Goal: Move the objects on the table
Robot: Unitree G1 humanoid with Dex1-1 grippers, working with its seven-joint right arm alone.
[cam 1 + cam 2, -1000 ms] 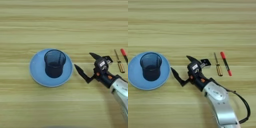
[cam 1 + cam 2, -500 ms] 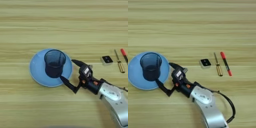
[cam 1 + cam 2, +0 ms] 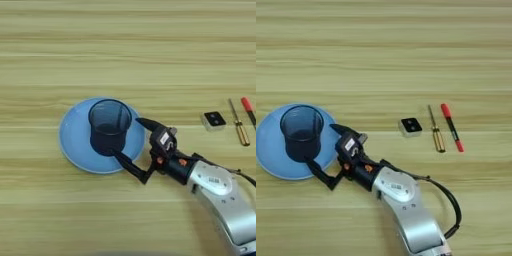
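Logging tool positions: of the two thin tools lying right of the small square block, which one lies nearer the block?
The thin tool with the yellowish handle; the red-tipped black one lies beyond it, farther from the small black square block.

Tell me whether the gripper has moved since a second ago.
Yes. The gripper has travelled left, away from the small black block and up to the blue plate, its open fingers now over the plate's right rim beside the mesh cup.

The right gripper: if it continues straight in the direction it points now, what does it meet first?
Probably the dark mesh cup on the light-blue plate: the open right gripper points left at it, though height is unclear.
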